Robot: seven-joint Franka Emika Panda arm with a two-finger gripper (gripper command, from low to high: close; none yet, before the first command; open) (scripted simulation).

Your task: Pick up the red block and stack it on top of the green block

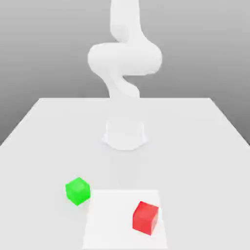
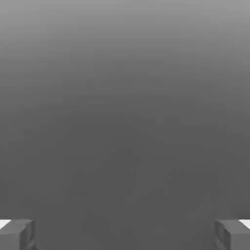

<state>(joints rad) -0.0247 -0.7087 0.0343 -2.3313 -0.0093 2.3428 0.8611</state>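
Nothing done yet; pick and stack both remain.
I see the gripper spread wide, empty; red block near right on the table, green block apart, to its left.

There are two blocks in all: one red block and one green block, both on a single white worktop. One white robot arm stands at the far side of it. In the hand view two fingers show, set wide apart with nothing between them.
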